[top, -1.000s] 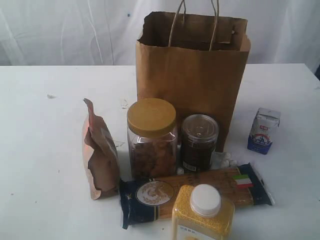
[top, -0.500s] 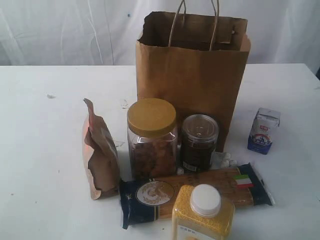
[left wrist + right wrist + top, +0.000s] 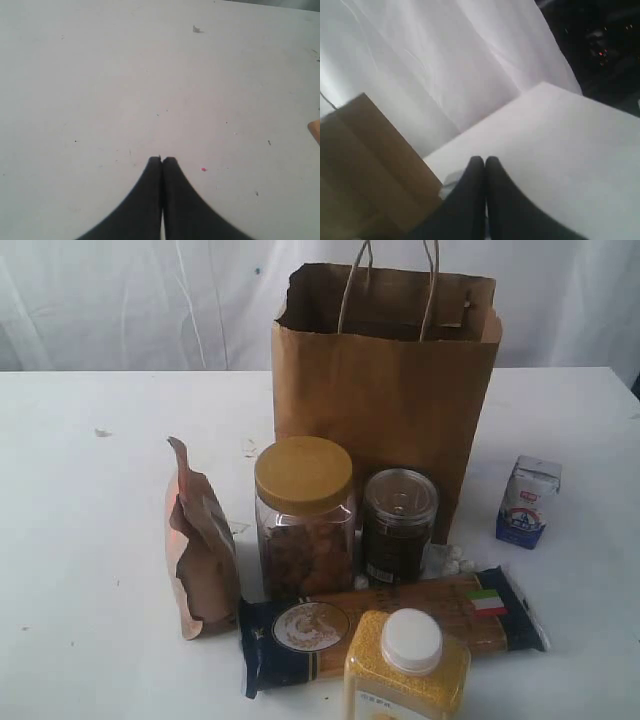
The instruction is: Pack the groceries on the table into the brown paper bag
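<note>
Since the near frame edge crops it, only the top of the white-capped yellow bottle shows, covering the middle of the spaghetti pack on the counter. Behind stand the coppery pouch at left, then the gold-lidded jar and smaller dark jar, both masking the base of the brown paper bag; the small carton sits apart, right. Over the counter the left fingers hover pressed together, empty; the right fingers, likewise closed and empty, face the far drape beside the bag.
</note>
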### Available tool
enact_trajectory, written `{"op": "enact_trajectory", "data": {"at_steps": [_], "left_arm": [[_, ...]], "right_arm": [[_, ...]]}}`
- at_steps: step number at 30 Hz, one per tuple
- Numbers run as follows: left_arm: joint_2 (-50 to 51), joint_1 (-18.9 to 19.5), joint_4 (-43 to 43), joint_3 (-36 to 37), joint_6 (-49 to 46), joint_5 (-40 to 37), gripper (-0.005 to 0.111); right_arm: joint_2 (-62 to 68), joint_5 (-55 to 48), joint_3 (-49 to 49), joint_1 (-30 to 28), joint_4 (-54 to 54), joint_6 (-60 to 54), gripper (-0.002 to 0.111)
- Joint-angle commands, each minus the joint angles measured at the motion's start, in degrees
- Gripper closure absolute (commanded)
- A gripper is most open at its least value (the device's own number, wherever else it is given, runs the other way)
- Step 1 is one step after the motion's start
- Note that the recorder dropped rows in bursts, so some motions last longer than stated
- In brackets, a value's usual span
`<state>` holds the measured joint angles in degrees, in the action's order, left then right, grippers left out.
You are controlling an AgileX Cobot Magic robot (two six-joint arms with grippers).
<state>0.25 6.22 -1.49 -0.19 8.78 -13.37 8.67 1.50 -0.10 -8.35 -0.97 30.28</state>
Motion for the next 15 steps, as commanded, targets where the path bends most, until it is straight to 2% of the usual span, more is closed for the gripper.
{"op": "enact_trajectory", "data": {"at_steps": [1, 8, 15], "left_arm": [[-0.3, -0.2, 0.1, 0.2, 0.0, 0.1, 0.107], [-0.3, -0.2, 0.1, 0.2, 0.0, 0.1, 0.107], [-0.3, -0.2, 0.1, 0.2, 0.0, 0.1, 0.107]], "right_arm": [[11.0, -1.5, -1.2, 0.9, -0.1, -0.6, 0.108], [34.1, -4.1, -7.5, 7.8, -0.1, -1.2, 0.108], [48.6, -5.4, -12.7, 15.2, -0.1, -7.0, 0.108]]}}
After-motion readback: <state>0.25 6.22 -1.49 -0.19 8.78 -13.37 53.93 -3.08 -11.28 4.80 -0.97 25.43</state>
